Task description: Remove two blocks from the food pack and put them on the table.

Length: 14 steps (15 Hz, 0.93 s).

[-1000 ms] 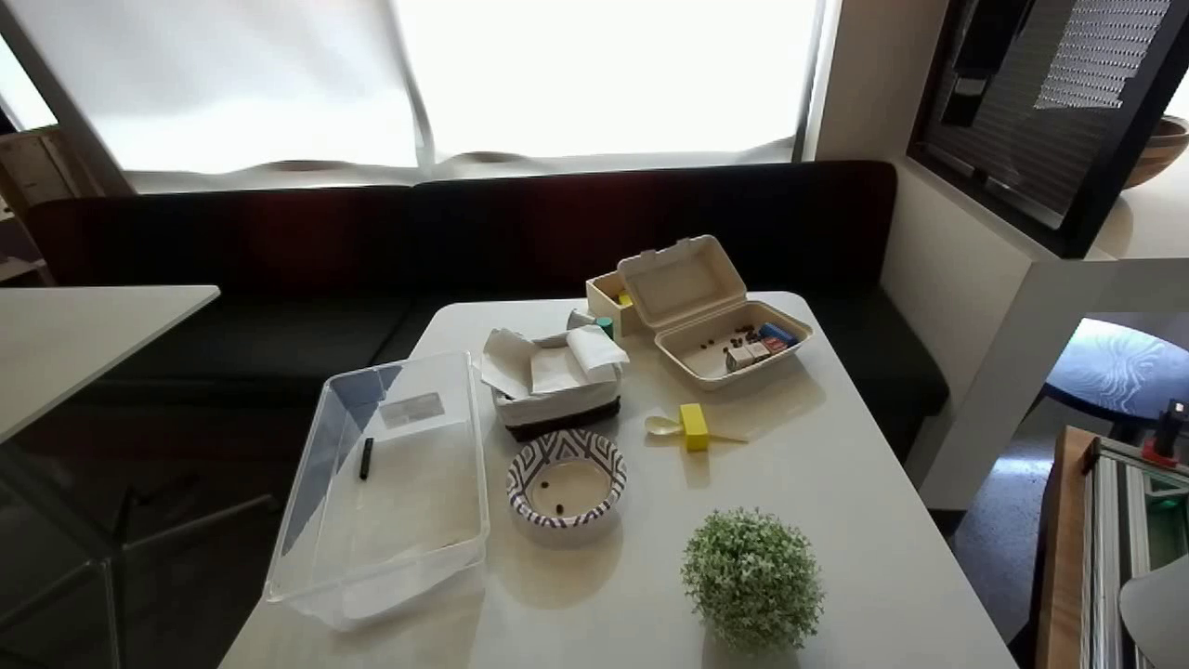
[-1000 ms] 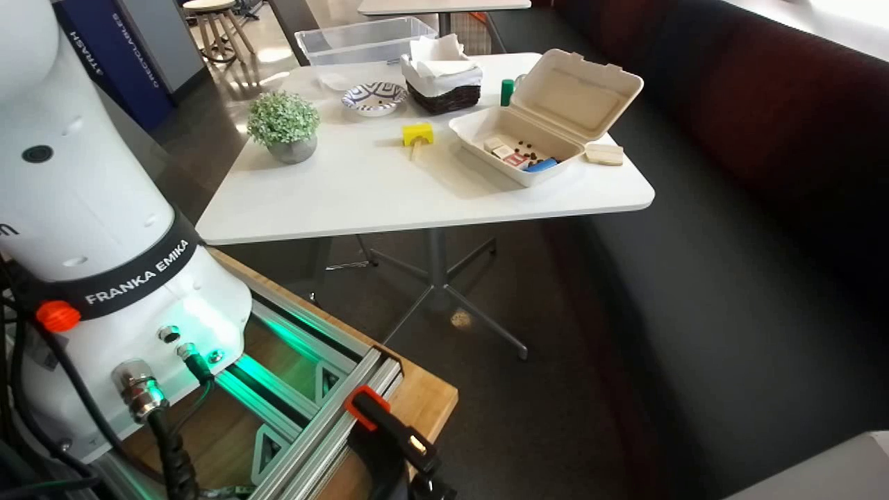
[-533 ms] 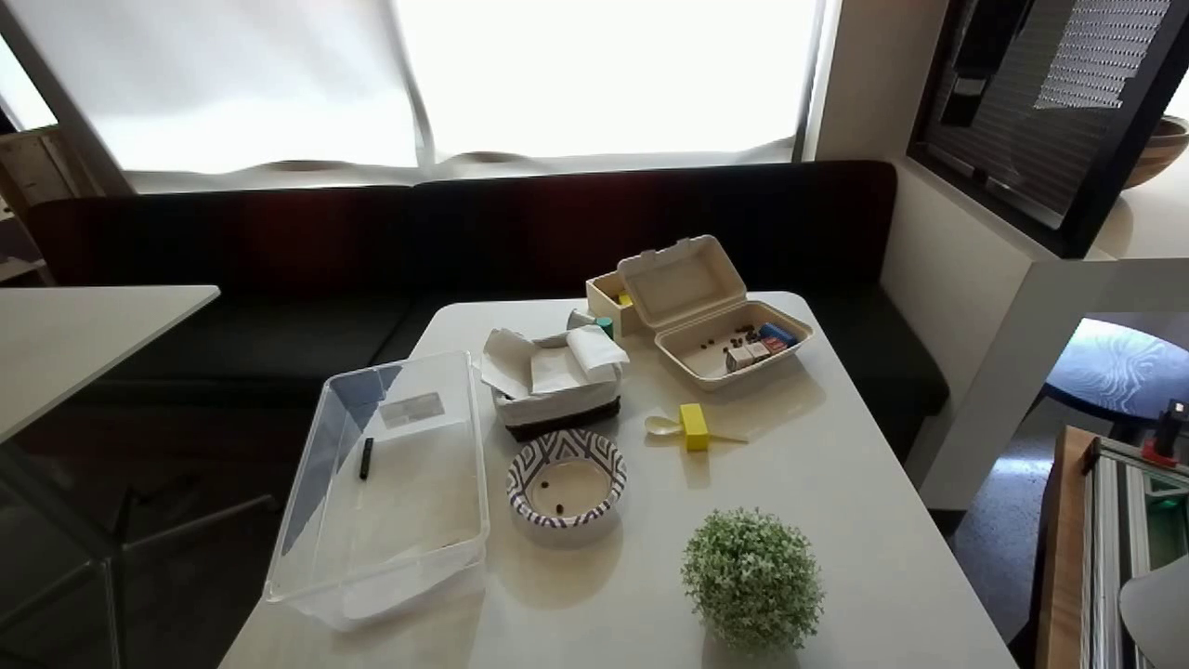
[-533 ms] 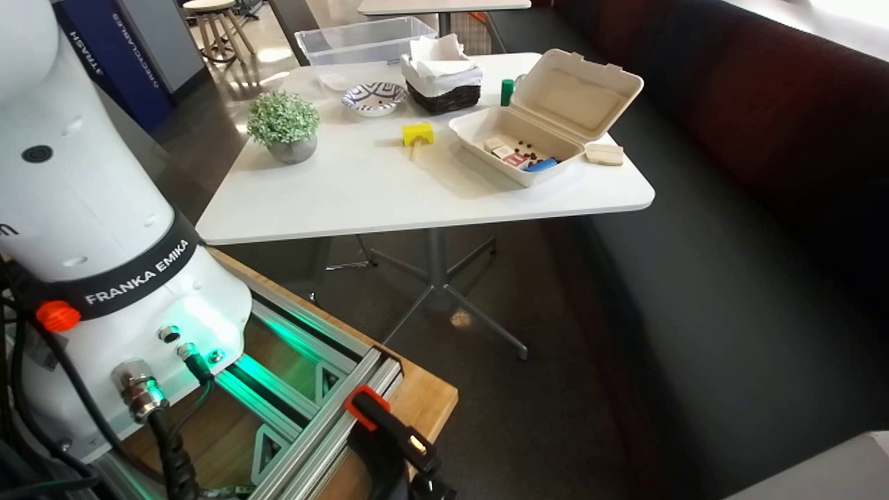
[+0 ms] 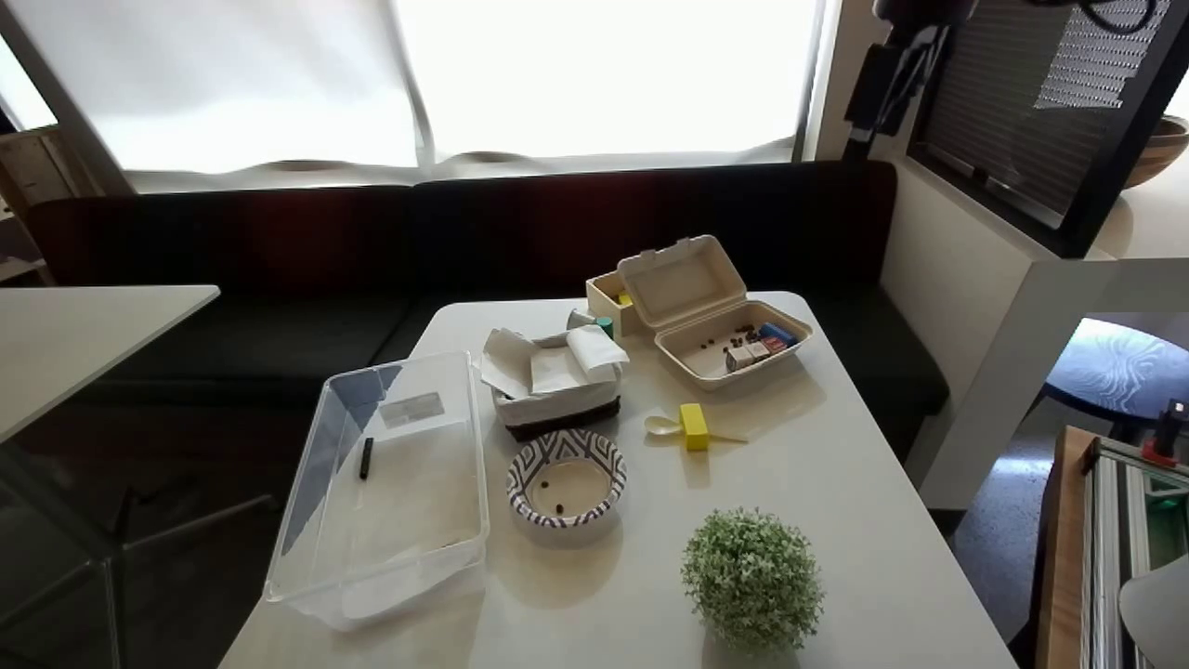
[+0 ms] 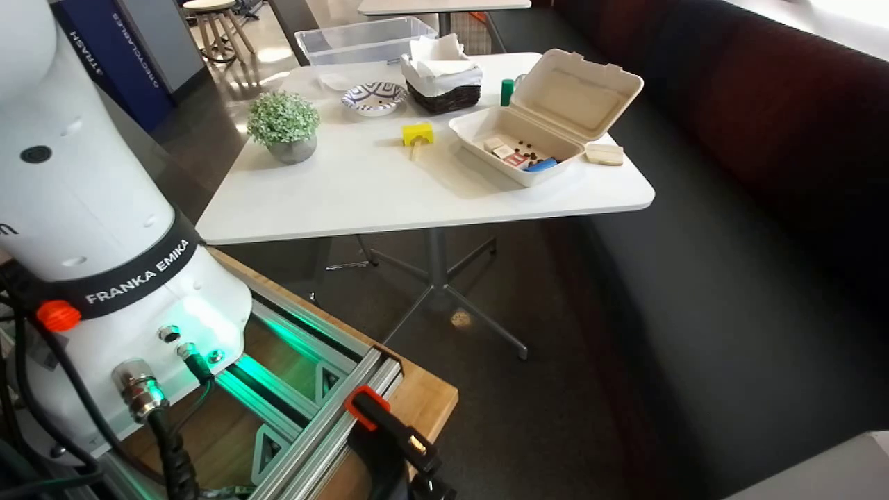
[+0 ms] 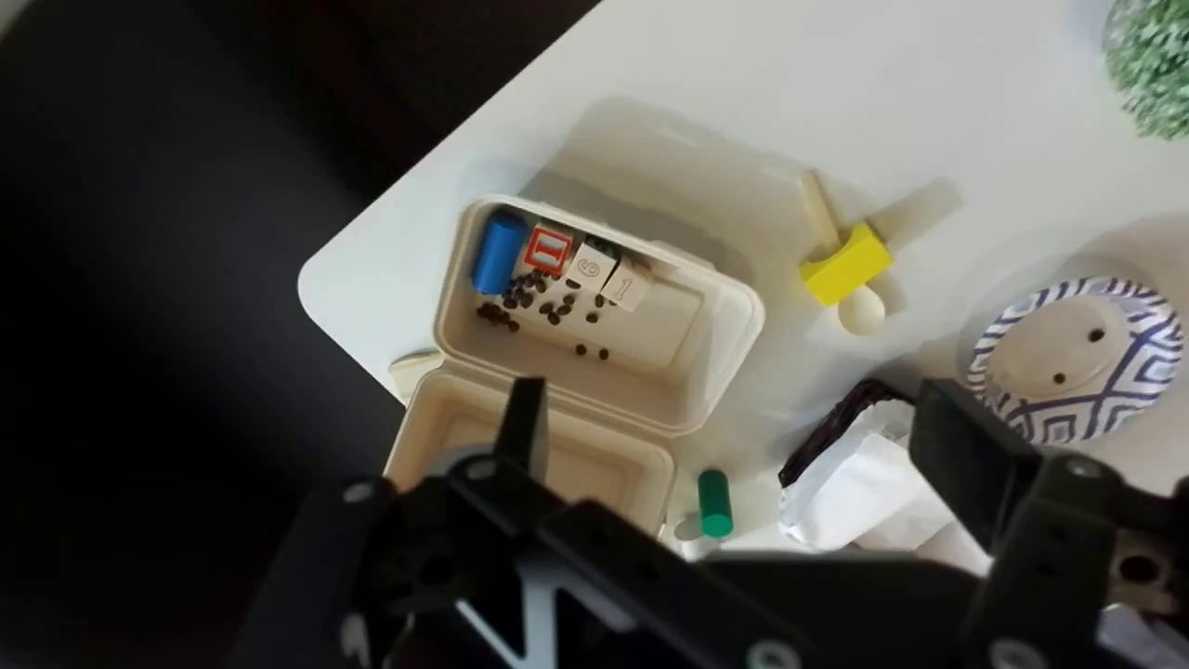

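In the wrist view the table (image 7: 729, 60) is ending ten o'clock from the food pack (image 7: 646, 386) (lying bare at one). Only there is the gripper (image 7: 738, 418) showing wide apart.

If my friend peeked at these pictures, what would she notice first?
Probably the bright yellow block, sitting across a pale spoon on the white table. Next, maybe the open tan food pack near the table's corner, with little blocks and a blue cylinder inside. The big white robot arm might catch her eye too, at the left of an exterior view.
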Available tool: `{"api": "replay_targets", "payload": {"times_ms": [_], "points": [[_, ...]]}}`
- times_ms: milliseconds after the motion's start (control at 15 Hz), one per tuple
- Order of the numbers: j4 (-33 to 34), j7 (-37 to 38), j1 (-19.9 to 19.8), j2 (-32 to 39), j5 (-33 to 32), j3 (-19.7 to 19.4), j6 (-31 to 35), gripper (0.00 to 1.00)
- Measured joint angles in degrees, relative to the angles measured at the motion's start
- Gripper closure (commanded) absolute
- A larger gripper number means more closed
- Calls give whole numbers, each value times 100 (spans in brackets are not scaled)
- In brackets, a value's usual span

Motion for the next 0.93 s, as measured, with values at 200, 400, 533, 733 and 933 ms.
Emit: {"api": "replay_targets", "payload": {"times_ms": [200, 400, 533, 733, 933], "points": [[-5, 203, -208, 753, 0, -69, 800, 0], [9, 556, -385, 1511, 9, -91, 1653, 0], [33, 727, -483, 1990, 9, -97, 2142, 0], [134, 885, -601, 2651, 5, -122, 2620, 0], [217, 907, -647, 3234, 5, -183, 2999, 0]]}}
